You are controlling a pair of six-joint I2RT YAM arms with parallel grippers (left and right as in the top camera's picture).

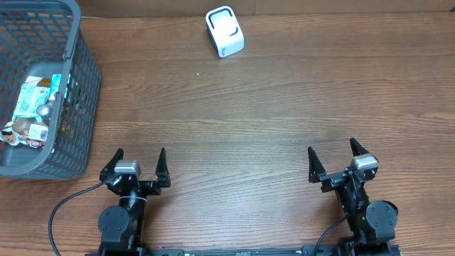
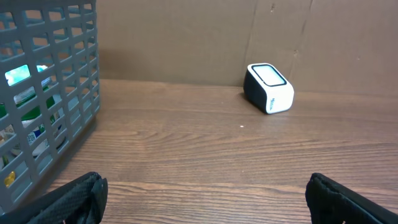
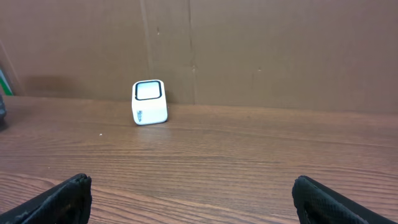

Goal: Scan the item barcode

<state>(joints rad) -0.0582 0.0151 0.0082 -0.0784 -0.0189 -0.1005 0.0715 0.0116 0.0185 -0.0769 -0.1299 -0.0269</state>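
left pincer (image 1: 141, 151), right pincer (image 1: 331, 145) both apart; one scanner (image 1: 225, 32), one basket (image 1: 84, 67) (items (image 1: 32, 107) inside)

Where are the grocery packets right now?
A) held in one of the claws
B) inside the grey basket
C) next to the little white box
B: the packets lie inside the grey basket, while the left gripper and right gripper stand open and empty.
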